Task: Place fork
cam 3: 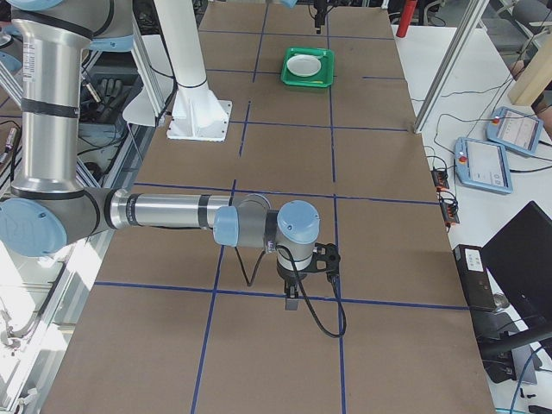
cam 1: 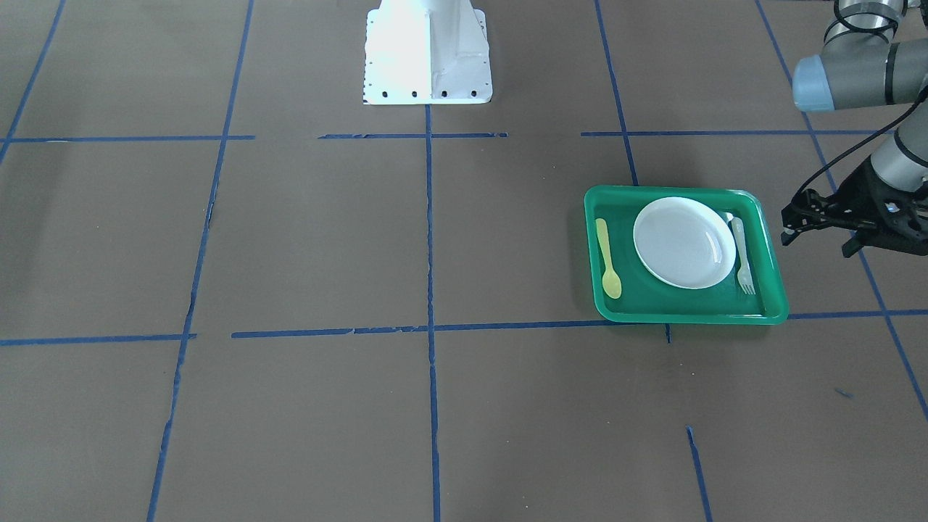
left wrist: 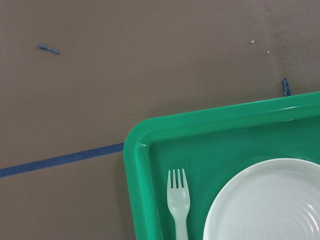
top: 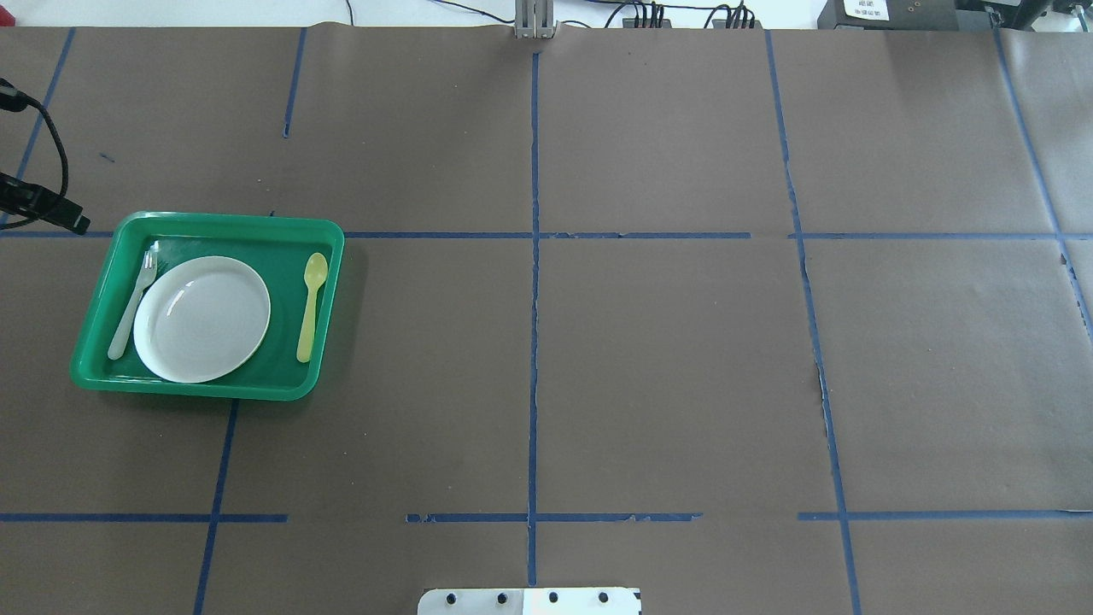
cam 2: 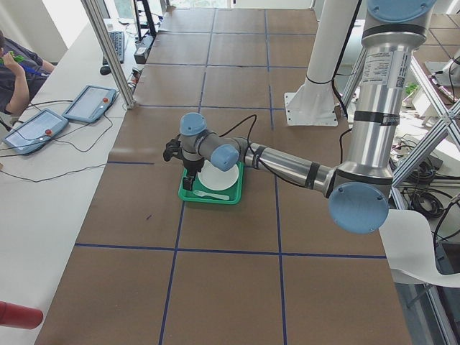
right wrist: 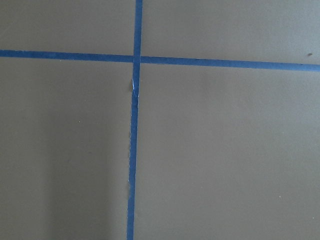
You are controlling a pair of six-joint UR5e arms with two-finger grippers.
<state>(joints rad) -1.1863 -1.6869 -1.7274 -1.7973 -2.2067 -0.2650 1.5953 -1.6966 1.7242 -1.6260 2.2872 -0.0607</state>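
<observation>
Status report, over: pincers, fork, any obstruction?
Left pincer open, empty, outside green tray. Right pincer far off, open. Fork flat in tray beside white plate, yellow spoon opposite. Nothing lies on fork.

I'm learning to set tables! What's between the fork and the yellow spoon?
The white plate, inside the green tray, between fork and yellow spoon; the overhead view shows it.
</observation>
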